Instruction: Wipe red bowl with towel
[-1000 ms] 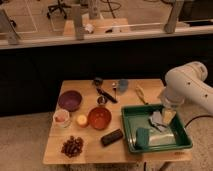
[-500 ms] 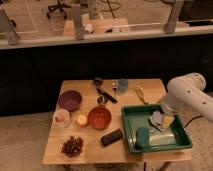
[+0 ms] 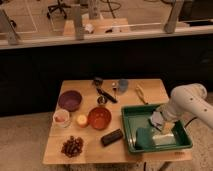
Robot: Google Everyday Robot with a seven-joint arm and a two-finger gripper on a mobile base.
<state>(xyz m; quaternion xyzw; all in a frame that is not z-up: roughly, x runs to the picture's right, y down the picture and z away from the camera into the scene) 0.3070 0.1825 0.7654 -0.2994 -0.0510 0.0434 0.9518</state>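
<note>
The red bowl [image 3: 99, 118], round and glossy, sits unwiped near the middle of the wooden table [image 3: 150, 88], just left of the hard-walled green tray [image 3: 142, 107]. Over the last second the white arm [image 3: 189, 102] has sunk on the right, so the gripper [image 3: 163, 125] now reaches toward the towel in the tray, a soft, crumpled grey-blue cloth. Its jaws stand wide; the pick-up seems about to start.

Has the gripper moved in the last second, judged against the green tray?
Yes. The gripper has come down toward the green tray and is still well above its floor, nearing the towel.
</note>
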